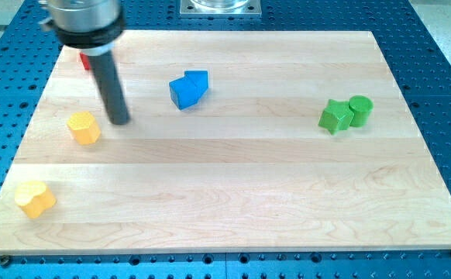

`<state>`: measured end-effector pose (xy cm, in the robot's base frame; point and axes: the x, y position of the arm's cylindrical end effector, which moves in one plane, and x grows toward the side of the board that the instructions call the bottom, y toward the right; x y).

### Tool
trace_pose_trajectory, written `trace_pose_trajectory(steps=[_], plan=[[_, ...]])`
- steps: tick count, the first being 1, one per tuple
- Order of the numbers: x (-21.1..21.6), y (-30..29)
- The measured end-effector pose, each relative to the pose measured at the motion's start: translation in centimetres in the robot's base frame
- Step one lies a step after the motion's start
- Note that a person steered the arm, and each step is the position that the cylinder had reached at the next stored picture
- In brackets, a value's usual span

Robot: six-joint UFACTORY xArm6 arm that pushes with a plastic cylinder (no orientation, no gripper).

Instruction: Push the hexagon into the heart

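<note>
A yellow hexagon (84,127) lies on the wooden board at the view's left. A yellow heart (35,198) lies near the board's bottom left corner, below and left of the hexagon, well apart from it. My tip (119,121) rests on the board just right of the hexagon, with a small gap between them. The dark rod rises up and to the left from the tip toward the top left.
Two blue blocks (188,87) touch each other at upper centre. A green star (334,116) and a green cylinder (360,110) touch at the right. A red block (86,60) shows partly behind the rod at top left. The board (249,194) sits on a blue perforated table.
</note>
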<state>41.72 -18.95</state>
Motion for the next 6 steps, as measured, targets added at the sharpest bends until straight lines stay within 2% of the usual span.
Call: trace_pose_trajectory(steps=[1, 2, 3, 4, 5, 6], plan=[[5.1, -3.6], [9.9, -3.6], [6.7, -1.0], [5.5, -4.9], [8.7, -6.1], [10.1, -5.9]])
